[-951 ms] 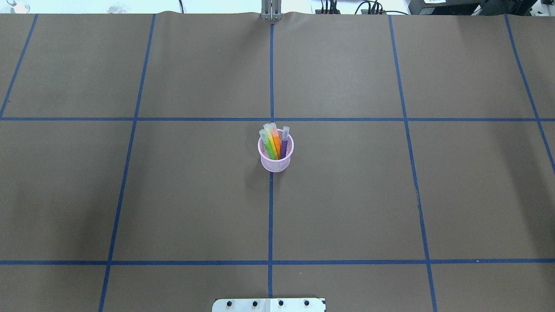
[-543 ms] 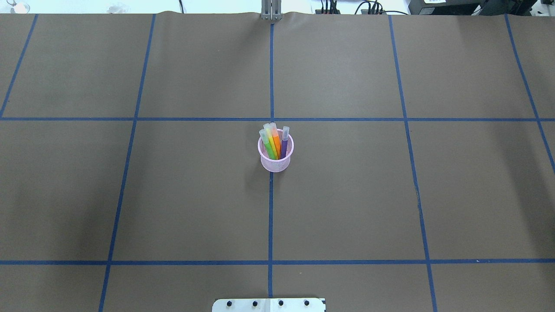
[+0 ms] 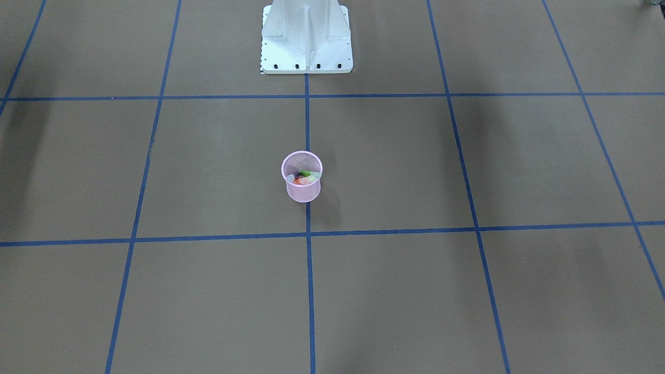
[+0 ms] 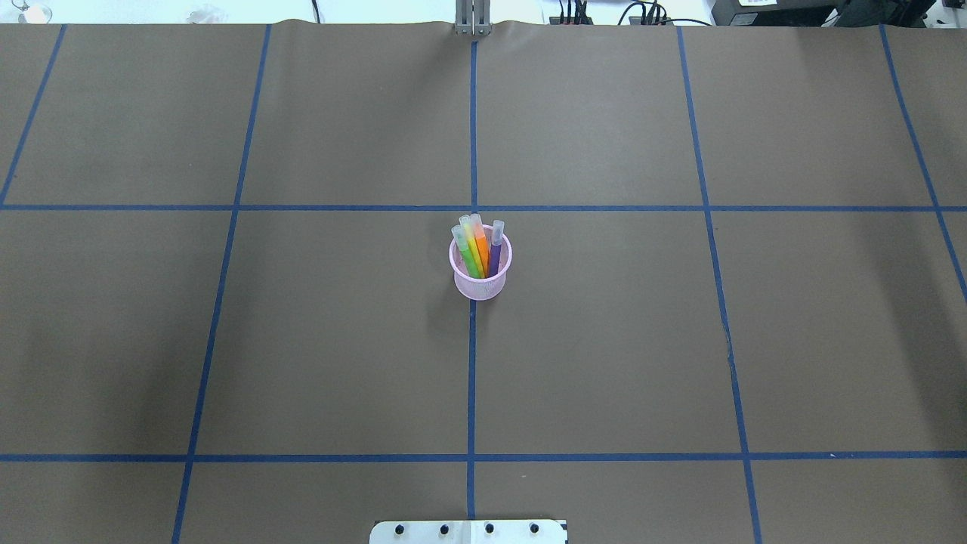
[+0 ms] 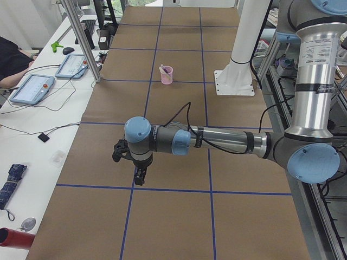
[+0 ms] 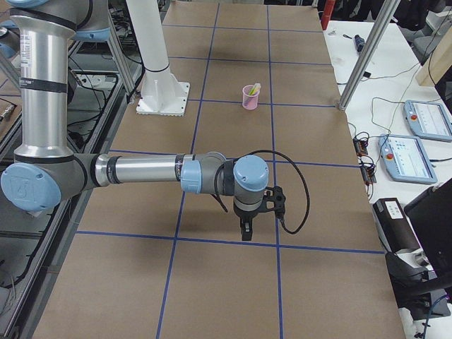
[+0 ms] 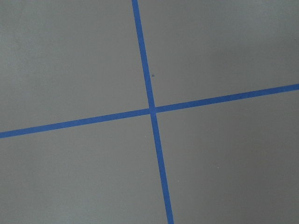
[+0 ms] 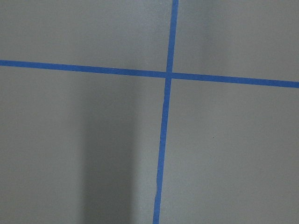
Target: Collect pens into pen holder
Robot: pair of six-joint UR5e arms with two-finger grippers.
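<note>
The pink mesh pen holder stands upright at the table's middle, on a blue tape line; it also shows in the front view. Inside it, leaning together, are the green pen, yellow pen, orange pen and purple pen, caps up. The left gripper hangs well above the table's left end, far from the cup. The right gripper hangs well up at the right end. Both show only in side views, so I cannot tell whether they are open or shut. The wrist views show bare brown paper and tape.
The robot's white base sits at the near table edge behind the cup. Blue tape lines grid the brown paper. Beside the table are tablets and cables on a white bench, a metal post, and a seated person.
</note>
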